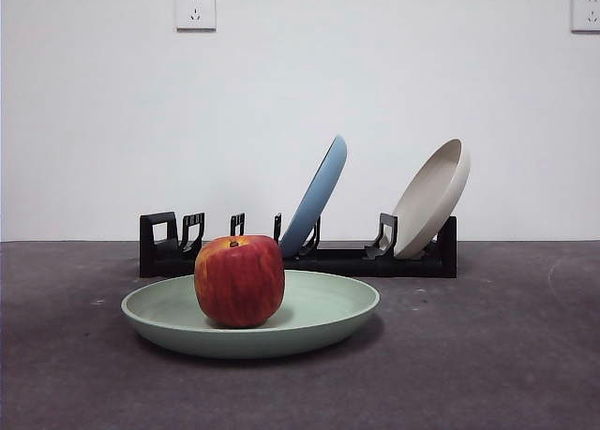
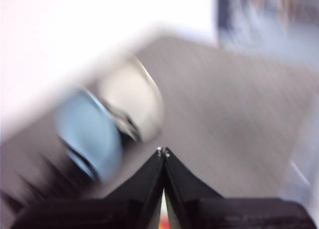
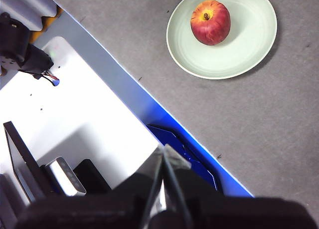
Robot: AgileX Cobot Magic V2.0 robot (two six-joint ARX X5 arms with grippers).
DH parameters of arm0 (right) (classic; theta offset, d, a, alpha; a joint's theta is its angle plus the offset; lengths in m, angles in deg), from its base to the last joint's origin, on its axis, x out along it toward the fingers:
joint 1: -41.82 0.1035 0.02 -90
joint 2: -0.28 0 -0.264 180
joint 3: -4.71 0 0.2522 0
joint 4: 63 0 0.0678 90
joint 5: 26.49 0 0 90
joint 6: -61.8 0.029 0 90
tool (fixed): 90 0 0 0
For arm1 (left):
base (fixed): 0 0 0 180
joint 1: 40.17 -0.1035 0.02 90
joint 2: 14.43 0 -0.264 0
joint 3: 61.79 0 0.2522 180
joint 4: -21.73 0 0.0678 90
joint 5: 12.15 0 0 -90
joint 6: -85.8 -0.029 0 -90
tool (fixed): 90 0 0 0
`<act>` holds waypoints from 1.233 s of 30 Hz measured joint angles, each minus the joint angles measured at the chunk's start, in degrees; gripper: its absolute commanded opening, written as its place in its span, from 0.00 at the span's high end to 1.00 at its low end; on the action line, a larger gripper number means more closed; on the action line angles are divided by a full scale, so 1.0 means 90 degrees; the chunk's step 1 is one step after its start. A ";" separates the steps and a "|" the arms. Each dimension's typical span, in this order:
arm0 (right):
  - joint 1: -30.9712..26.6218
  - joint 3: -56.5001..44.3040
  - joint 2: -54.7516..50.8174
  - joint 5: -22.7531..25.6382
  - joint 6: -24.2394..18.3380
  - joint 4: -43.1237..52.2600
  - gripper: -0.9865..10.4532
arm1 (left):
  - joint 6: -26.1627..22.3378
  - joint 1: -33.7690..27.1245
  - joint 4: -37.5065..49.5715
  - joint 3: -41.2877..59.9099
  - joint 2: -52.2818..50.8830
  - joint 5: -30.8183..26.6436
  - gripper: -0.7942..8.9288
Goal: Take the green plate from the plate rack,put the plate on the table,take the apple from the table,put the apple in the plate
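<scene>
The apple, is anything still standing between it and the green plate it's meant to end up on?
Nothing visible does. The apple already sits upright on the green plate, which lies flat on the table in front of the plate rack.

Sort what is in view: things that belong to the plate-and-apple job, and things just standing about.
Job:
green plate, flat on the table
apple, sitting in that plate
plate rack, behind the plate

Standing about:
light blue plate, leaning in the rack
beige plate, leaning in the rack
two wall sockets
</scene>
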 measured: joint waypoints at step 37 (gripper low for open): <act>0.0000 0.0000 -0.0328 0.0000 0.0000 0.0000 0.91 | -0.0097 -0.4488 0.4452 0.8223 -0.5328 0.0102 0.92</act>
